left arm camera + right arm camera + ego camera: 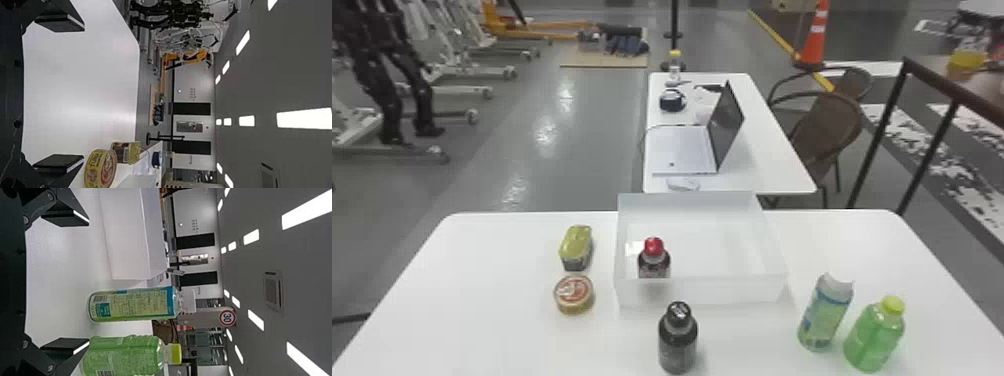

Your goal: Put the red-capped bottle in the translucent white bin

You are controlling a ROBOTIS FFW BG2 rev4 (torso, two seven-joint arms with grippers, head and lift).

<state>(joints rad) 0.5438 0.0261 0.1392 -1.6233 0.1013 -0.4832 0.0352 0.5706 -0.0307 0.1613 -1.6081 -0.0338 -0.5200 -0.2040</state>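
Standing upright inside the translucent white bin (727, 290), the red-capped bottle (653, 257) shows in the head view. Left wrist view: left gripper (83, 93) pointing forward, fingers spread, empty. Right wrist view: right gripper (89, 282) pointing forward, likewise parted and empty.

Colours noted: cap (653, 246) red; bin (702, 290) translucent white; table (497, 280) plain white; tuna can (94, 168) yellow; one bottle (874, 335) clear green, its lid (893, 305) yellow-green; another bottle (677, 345) black.
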